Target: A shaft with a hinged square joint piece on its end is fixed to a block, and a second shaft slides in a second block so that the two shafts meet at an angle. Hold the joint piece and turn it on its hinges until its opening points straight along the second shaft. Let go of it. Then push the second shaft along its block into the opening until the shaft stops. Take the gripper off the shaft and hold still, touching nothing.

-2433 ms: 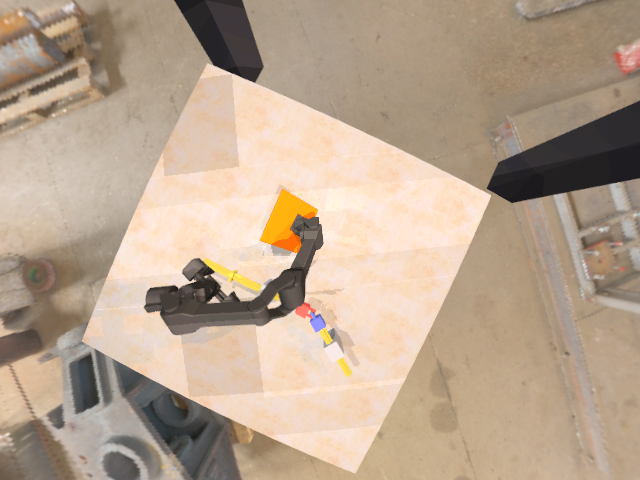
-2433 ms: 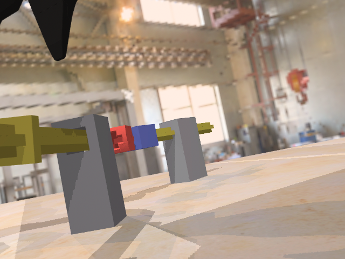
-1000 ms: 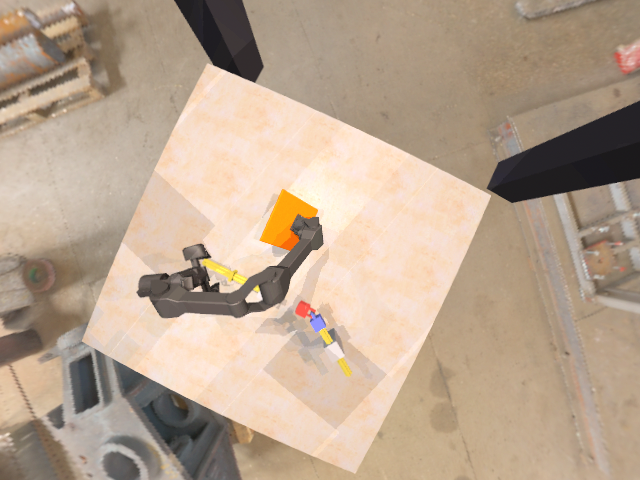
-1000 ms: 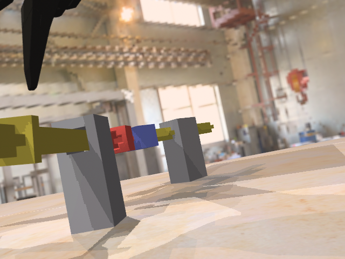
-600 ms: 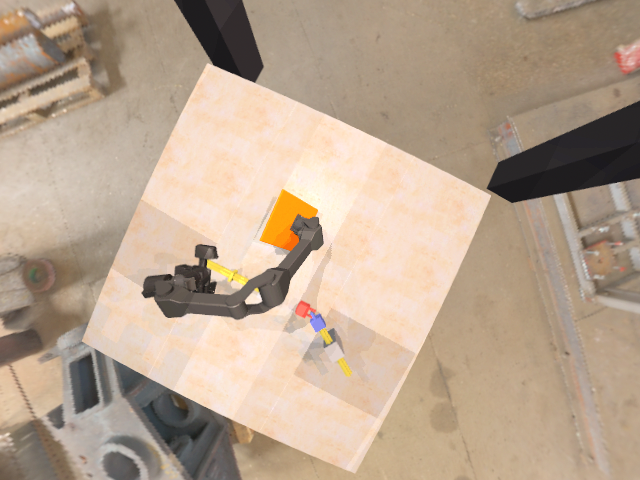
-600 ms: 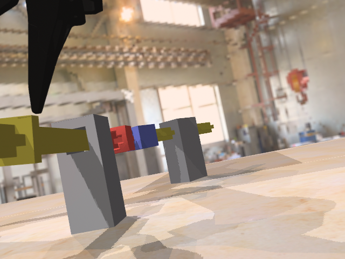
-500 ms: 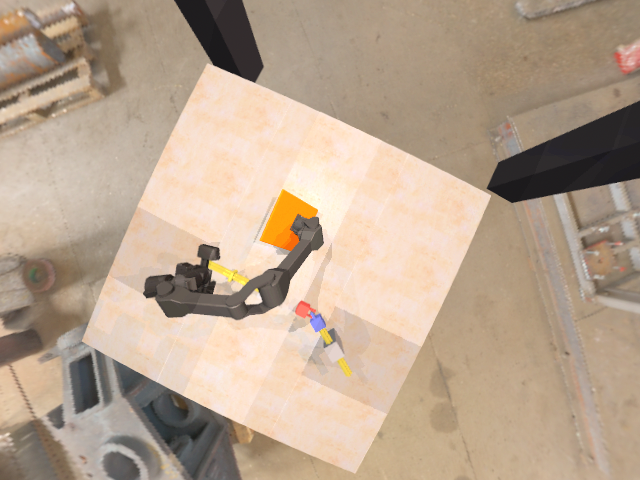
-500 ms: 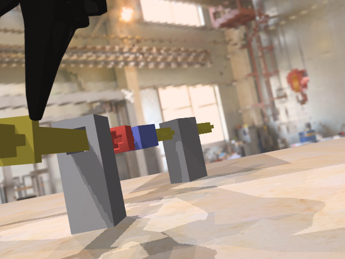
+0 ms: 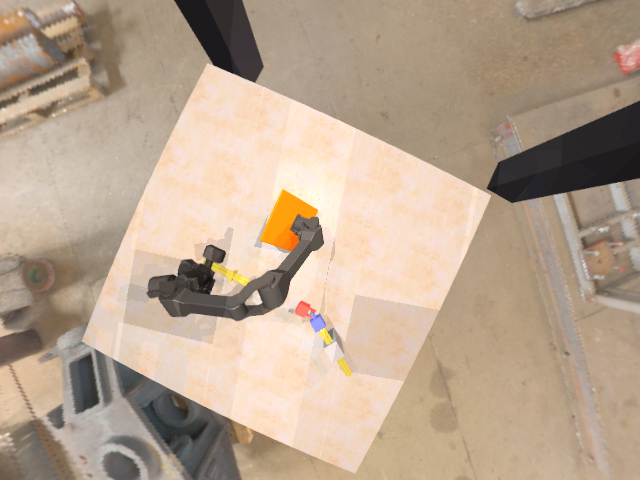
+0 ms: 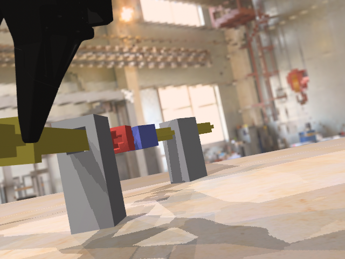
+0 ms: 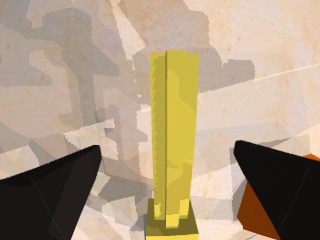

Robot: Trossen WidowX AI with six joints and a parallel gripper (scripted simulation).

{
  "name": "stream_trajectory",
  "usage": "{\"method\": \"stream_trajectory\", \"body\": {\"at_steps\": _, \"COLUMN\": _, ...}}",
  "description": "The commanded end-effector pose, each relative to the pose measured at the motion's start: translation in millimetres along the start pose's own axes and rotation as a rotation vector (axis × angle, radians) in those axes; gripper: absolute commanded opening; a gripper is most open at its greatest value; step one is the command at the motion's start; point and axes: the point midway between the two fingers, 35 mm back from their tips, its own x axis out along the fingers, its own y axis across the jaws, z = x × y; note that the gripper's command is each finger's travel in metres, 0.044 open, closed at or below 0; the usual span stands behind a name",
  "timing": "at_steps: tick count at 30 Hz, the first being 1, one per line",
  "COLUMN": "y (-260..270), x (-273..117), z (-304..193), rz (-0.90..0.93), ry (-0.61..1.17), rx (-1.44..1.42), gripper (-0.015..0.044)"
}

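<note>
The second shaft (image 9: 222, 269) (image 10: 65, 139) (image 11: 175, 110) is yellow with a collar. It runs into its grey block (image 10: 111, 181), which hides its inner end in the exterior view. My gripper (image 11: 168, 150) is open and empty, with a fingertip on each side of the shaft's free-end part in the wrist view. In the exterior view one finger overlaps the shaft near the collar; contact cannot be told. The red joint piece (image 9: 303, 309) (image 10: 121, 139) is hinged to a blue part (image 9: 317, 323) (image 10: 144, 136) on the first shaft (image 9: 345, 366), held in the far block (image 10: 192, 150). Its exact alignment is unclear.
An orange plate (image 9: 281, 211) lies by the arm's base and shows at the lower right of the wrist view (image 11: 254, 220). The arm (image 9: 209, 305) reaches over the second block and hides most of it from above. The joint piece stands beyond the arm's elbow.
</note>
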Motion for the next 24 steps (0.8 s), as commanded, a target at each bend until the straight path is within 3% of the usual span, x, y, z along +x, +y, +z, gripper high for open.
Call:
{"method": "stream_trajectory", "body": {"at_steps": 1, "y": -1, "x": 8, "z": -1, "rz": -0.007, "ry": 0.006, "rx": 0.008, "gripper": 0.0440}}
{"method": "stream_trajectory", "body": {"at_steps": 16, "y": -1, "x": 29, "z": -1, "rz": -0.006, "ry": 0.007, "rx": 0.008, "gripper": 0.0440}}
{"method": "stream_trajectory", "body": {"at_steps": 24, "y": -1, "x": 29, "z": -1, "rz": -0.006, "ry": 0.007, "rx": 0.008, "gripper": 0.0230}}
